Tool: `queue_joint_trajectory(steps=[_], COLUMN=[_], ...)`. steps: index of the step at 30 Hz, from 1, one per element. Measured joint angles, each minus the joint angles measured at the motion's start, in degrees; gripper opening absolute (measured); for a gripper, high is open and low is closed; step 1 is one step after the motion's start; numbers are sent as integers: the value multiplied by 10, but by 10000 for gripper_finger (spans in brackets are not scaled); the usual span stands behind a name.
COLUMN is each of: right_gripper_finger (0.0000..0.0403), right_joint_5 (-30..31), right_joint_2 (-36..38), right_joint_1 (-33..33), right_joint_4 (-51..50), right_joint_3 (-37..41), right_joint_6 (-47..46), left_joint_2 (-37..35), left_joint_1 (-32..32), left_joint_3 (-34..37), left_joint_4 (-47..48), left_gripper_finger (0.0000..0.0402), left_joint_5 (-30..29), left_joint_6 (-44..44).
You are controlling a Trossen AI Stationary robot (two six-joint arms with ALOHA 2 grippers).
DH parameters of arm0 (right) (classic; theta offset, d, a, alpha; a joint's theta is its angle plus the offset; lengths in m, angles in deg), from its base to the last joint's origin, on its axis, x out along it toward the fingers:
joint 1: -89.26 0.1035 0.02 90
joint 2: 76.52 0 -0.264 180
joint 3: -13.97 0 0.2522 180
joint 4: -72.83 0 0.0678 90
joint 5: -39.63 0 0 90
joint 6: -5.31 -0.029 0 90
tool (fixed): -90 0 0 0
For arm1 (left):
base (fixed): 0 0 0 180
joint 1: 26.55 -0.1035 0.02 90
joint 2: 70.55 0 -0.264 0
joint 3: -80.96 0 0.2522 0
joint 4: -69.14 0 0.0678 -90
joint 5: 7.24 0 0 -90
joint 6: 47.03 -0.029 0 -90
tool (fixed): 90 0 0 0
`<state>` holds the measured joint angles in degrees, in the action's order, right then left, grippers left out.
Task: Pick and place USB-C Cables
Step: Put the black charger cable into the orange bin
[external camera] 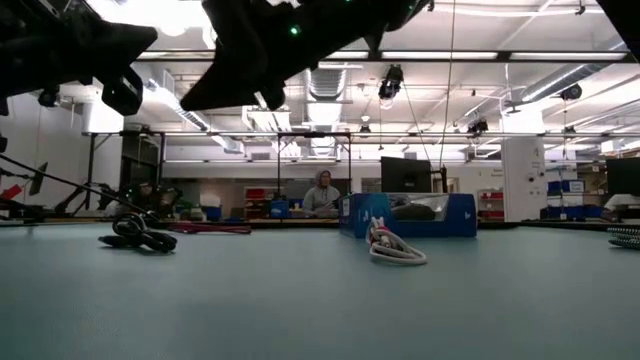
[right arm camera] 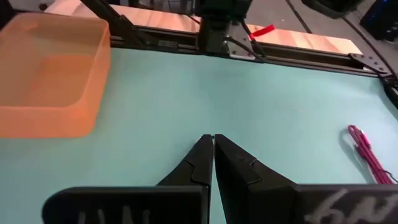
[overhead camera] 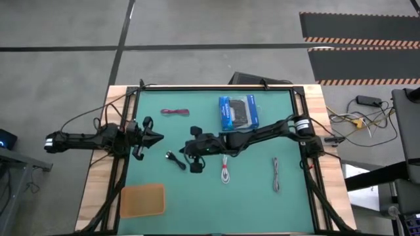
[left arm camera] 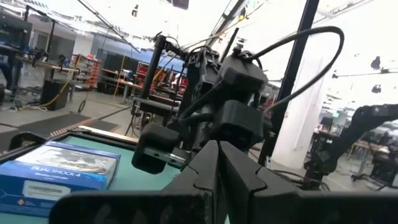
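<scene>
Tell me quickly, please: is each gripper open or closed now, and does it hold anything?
Left gripper: closed, holding nothing, at the left side of the table.
Right gripper: closed, holding nothing, above the green mat near the middle.

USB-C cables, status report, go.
Both grippers shut, empty: left gripper, right gripper over mat centre. Four cables loose on mat: red, black, white, grey. Orange tray empty.

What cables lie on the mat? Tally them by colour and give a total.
Red cable: 1
Black cable: 1
White cable: 1
Grey cable: 1
Total: 4 cables, all loose on the green mat.
</scene>
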<state>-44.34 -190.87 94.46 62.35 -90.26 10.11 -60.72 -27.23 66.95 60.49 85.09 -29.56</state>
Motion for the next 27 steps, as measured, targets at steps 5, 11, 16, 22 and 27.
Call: queue_joint_trajectory(steps=[5,11,16,22,27], right_gripper_finger=[9,9,9,9,9], right_joint_5=[1,6,7,6,5], right_joint_2=[-22,-45,-73,-115,-145], right_joint_1=[-1,2,2,2,2], right_joint_4=[-66,-104,-120,-120,-121], right_joint_3=[-59,-113,-136,-152,-162], right_joint_6=[-17,-13,-7,-12,-50], left_joint_2=[0,0,1,2,1], left_joint_1=[0,0,0,0,0], left_joint_3=[0,0,0,0,0], left_joint_4=[1,4,4,3,4], left_gripper_finger=[0,0,0,0,0], left_joint_5=[0,0,-2,-6,-8], left_joint_6=[16,14,13,12,12])
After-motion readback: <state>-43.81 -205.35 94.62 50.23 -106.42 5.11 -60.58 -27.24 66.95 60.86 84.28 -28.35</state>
